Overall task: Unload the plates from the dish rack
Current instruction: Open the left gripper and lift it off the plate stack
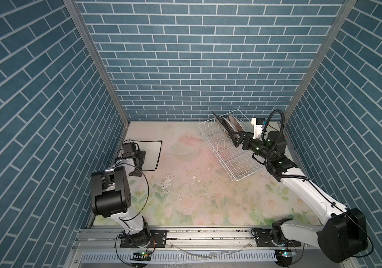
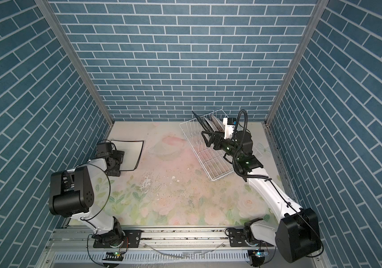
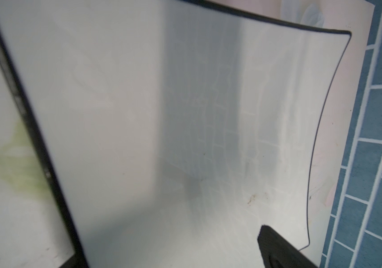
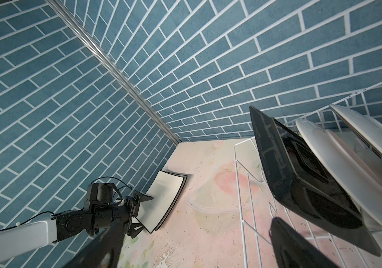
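White right arm (image 1: 301, 185) outstretched, right claw (image 1: 232, 139) released at dish rack (image 1: 238, 162), left claw (image 4: 144, 215) released

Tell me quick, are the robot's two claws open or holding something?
Left gripper: open, holding nothing, at the white square plate on the table.
Right gripper: open, holding nothing, beside the black-backed plate in the dish rack.

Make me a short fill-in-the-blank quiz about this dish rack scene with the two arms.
1. The white square plate by the left gripper lies ___ on the table.
2. The right gripper reaches toward a square plate whose back is ___.
3. Both grippers are ___.
4. The round plates stand in the ___ wire dish rack.

Missing words: flat; black; open; white.
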